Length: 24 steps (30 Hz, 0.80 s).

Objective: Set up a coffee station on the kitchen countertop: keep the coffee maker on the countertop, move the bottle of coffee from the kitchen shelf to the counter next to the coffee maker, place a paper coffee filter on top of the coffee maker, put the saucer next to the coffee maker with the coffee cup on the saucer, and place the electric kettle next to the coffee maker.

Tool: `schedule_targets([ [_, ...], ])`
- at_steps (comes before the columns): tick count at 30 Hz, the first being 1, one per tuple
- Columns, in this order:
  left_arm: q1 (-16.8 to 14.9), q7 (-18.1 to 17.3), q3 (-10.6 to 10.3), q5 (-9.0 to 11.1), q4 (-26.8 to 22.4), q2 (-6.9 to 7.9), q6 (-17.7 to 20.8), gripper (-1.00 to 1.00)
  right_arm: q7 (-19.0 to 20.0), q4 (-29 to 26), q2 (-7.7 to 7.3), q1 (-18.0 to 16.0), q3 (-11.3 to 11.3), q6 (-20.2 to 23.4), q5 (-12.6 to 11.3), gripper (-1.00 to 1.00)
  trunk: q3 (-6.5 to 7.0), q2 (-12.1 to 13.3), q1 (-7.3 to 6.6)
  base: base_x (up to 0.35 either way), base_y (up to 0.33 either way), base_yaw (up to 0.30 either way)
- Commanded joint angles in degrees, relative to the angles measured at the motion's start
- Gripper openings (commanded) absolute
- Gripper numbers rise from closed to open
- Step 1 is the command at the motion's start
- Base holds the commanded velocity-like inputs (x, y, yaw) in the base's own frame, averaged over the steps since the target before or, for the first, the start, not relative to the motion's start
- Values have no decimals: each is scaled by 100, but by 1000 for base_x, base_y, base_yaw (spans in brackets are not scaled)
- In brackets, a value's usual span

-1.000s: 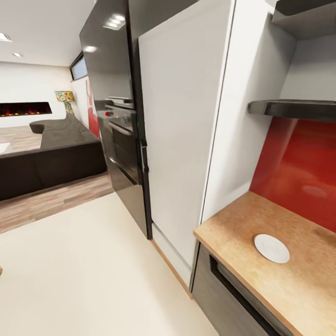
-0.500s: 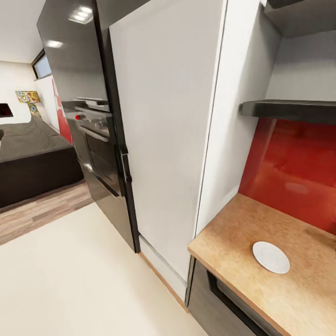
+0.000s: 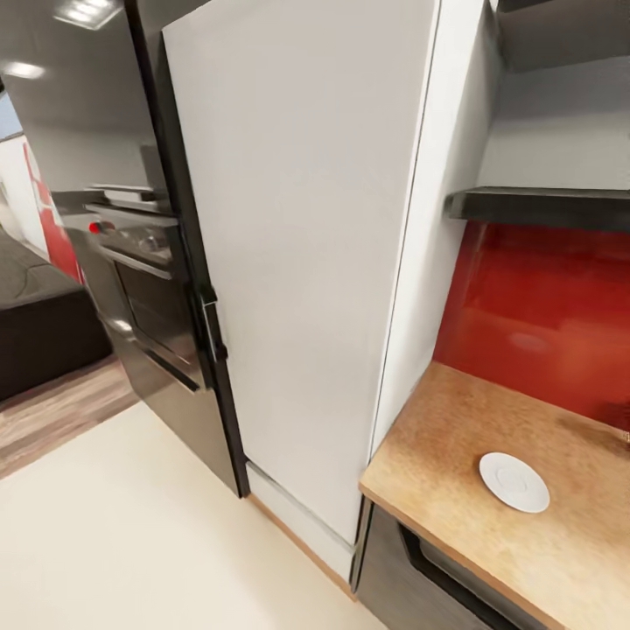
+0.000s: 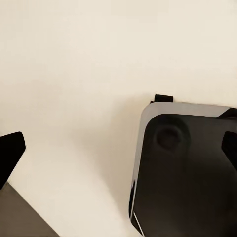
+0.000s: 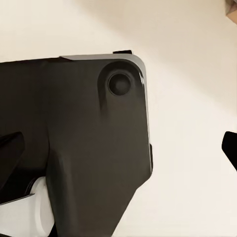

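Note:
A white saucer (image 3: 514, 481) lies flat on the wooden countertop (image 3: 446, 455) at the lower right of the head view, below a red backsplash (image 3: 542, 315). A dark kitchen shelf (image 3: 542, 206) runs above the backsplash, and its visible part is bare. In the left wrist view my left gripper (image 4: 120, 150) is open, with nothing between its dark fingertips (image 4: 10, 154), and it hangs over the cream floor beside the robot's dark base (image 4: 182, 177). My right gripper (image 5: 120, 148) is open too, empty, above that base (image 5: 79, 143).
A tall white cabinet front (image 3: 306, 262) stands just left of the counter. Further left is a black built-in oven (image 3: 149, 297), and a dark sofa (image 3: 35, 324) sits on wood flooring at the far left. A dark drawer front (image 3: 437, 573) lies under the counter. Cream floor (image 3: 131, 542) spreads in front.
The camera has swung right and closer to the cabinet, so the sofa and oven slid left in the picture. The saucer keeps its place on the counter.

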Motion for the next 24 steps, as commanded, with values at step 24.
schedule_targets([
  [24,-1,20,-52,49,-5,0,-11,100,-3,4,3,-5,-27,-24,-2,100,-12,-11,5,27,308,-288],
])
